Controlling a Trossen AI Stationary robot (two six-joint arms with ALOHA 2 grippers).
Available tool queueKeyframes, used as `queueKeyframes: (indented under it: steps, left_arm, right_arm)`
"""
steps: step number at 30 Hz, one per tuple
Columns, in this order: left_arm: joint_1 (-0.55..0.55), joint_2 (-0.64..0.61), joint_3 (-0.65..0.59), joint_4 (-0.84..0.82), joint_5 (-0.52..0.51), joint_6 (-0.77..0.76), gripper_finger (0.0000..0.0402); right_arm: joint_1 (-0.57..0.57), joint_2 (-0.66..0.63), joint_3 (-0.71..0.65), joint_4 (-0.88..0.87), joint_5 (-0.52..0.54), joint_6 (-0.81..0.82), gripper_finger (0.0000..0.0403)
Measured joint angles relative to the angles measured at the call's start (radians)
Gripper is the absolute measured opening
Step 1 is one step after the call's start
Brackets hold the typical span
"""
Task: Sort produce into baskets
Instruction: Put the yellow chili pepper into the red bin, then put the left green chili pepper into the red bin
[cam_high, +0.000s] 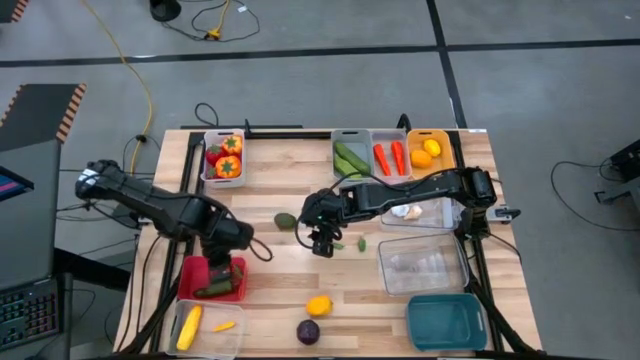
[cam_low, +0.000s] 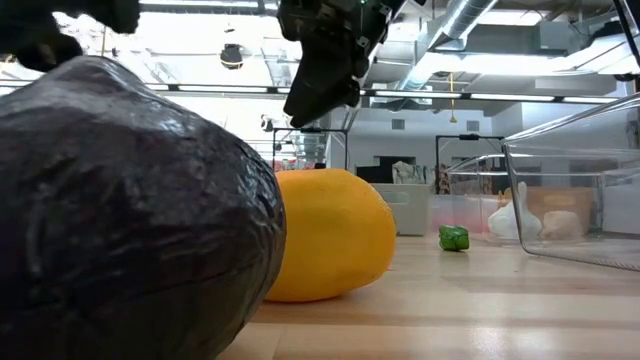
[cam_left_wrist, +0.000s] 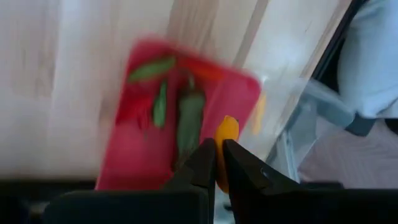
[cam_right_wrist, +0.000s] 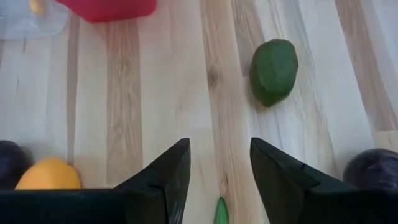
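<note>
Right gripper (cam_right_wrist: 219, 171), fingers spread, empty above small green piece (cam_right_wrist: 221, 211) on tabletop (cam_right_wrist: 143, 93); risk: closing off-centre flicks it away; left gripper (cam_left_wrist: 219, 163) pressed together on a small orange-yellow pepper over red basket (cam_left_wrist: 134, 158).

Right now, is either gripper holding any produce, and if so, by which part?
The left gripper holds a small orange-yellow pepper between its fingertips. The right gripper hangs open over bare table, with a small green piece below it. The left gripper is shut on the pepper above the red basket.
</note>
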Motion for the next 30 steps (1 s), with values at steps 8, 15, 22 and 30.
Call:
queueKeyframes:
  steps: [8, 15, 22, 30]
  left_arm:
    - [-0.071, 0.000, 0.000, -0.038, -0.015, -0.081, 0.0060]
    - [-0.078, 0.000, 0.000, -0.027, -0.068, -0.086, 0.0140]
    - [-0.078, 0.000, 0.000, 0.018, -0.192, -0.087, 0.0177]
    - [-0.078, 0.001, 0.000, 0.114, -0.276, -0.026, 0.0174]
  right_arm:
    - [0.001, 0.000, 0.000, -0.052, 0.000, 0.005, 0.0195]
    - [0.014, 0.004, 0.000, -0.118, 0.000, 0.069, 0.0195]
    - [0.054, 0.033, -0.026, -0.151, 0.000, 0.069, 0.0193]
    - [0.062, 0.071, -0.029, -0.204, 0.004, 0.072, 0.0193]
